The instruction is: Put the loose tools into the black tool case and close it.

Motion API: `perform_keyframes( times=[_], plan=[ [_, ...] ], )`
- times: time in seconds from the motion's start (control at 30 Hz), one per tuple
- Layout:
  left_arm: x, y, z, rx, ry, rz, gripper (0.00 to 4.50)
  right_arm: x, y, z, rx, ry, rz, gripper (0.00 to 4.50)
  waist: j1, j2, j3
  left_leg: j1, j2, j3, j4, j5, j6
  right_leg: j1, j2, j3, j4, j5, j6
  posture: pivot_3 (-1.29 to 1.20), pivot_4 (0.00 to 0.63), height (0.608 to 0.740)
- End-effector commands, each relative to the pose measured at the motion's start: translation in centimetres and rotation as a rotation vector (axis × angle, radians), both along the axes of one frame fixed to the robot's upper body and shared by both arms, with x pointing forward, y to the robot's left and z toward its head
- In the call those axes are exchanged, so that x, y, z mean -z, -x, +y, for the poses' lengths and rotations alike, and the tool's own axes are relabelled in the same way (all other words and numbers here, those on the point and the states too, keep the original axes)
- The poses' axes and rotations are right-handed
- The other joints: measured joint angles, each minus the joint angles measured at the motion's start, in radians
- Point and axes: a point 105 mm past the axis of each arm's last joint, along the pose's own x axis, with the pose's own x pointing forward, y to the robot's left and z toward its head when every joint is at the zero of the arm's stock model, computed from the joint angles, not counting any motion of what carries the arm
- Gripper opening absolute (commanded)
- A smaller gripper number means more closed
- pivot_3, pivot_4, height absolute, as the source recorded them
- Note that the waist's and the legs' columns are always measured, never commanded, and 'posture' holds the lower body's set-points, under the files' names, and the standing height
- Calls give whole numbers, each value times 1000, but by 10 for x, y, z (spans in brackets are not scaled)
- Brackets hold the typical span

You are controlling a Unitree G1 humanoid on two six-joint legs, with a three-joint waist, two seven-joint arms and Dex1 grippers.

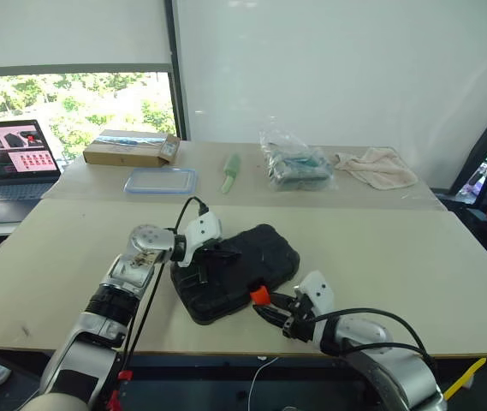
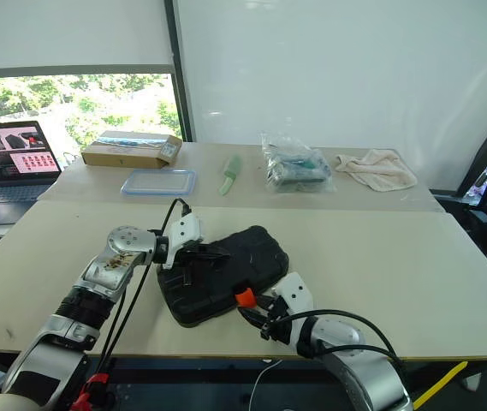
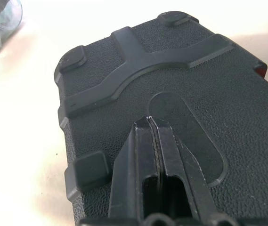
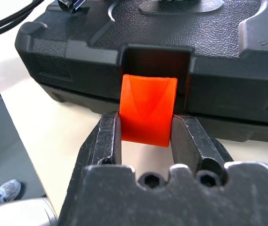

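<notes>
Your right gripper (image 4: 145, 134) pinches the orange latch (image 4: 148, 109); left gripper (image 3: 155, 141), fingers together, presses the black tool case (image 1: 234, 270) lid. Pull unevenly, and the latch may slip free unsnapped.

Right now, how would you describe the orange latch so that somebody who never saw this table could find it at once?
Look at the near table, where the closed black tool case lies under the shut left gripper. On the case's front edge, nearest the robot, sits the orange latch, clamped between the right gripper's fingers. It is the only bright orange part on the all-black case.
</notes>
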Motion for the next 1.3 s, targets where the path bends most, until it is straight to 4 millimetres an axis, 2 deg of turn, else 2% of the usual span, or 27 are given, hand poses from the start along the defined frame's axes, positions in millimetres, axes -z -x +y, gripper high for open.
perform_keyframes(
  times=[0.03,0.17,0.23,0.27,0.37,0.47,0.6,0.7,0.9,1.03,1.07,1.3],
  plan=[
    [23,2,6,-18,-72,74,0,-29,3,10,-56,-76,-144,1212,0,0,0,0,0,0,0,0,0,0,0,0,0,0,0,0,150,740],
    [24,2,4,-14,-70,75,0,-7,-4,9,4,-19,-78,1212,-1,0,0,0,0,0,0,0,0,0,0,0,0,0,0,0,150,740],
    [24,2,2,-10,-69,77,0,-2,-4,8,23,-31,-27,2215,-1,0,0,1,0,0,0,0,0,0,0,0,1,0,0,0,150,740],
    [24,2,2,-10,-69,77,0,-4,-3,8,13,-25,-41,2405,-1,0,0,1,0,0,0,0,0,1,0,0,1,0,0,0,150,740],
    [23,2,3,-11,-68,78,0,-11,-1,-5,25,-6,-88,3551,1,0,0,2,1,0,0,0,0,1,0,0,2,0,0,0,150,740],
    [23,2,3,-12,-69,79,0,-15,4,-15,15,12,-106,4453,5,0,0,2,1,0,0,0,0,1,-1,0,1,0,0,0,150,740],
    [24,1,5,-18,-72,81,0,-12,16,-40,-9,68,-85,4453,12,1,-1,2,0,0,0,-1,1,2,-2,0,1,0,1,0,150,740],
    [24,1,6,-19,-74,84,0,-12,21,-37,-54,73,-74,3691,10,1,-1,3,1,0,0,-1,1,3,-1,0,0,0,1,0,150,740],
    [27,3,7,-23,-83,94,0,-11,26,-16,-149,81,-74,1620,10,2,-1,4,1,0,0,-1,1,3,0,0,1,-1,0,0,150,740],
    [32,3,7,-28,-102,107,0,-2,21,-7,-178,146,-113,223,12,2,-1,3,1,0,0,-1,1,4,-1,0,0,-1,0,0,150,740],
    [33,4,7,-29,-108,110,0,-2,19,-5,-181,151,-118,60,12,2,-1,4,0,0,0,-1,1,4,-1,0,0,-1,0,0,150,740],
    [38,6,8,-29,-128,126,0,-5,-1,-5,-147,180,-176,60,13,2,-1,4,0,0,0,-1,1,4,-1,0,0,-1,0,0,150,740]
  ],
)
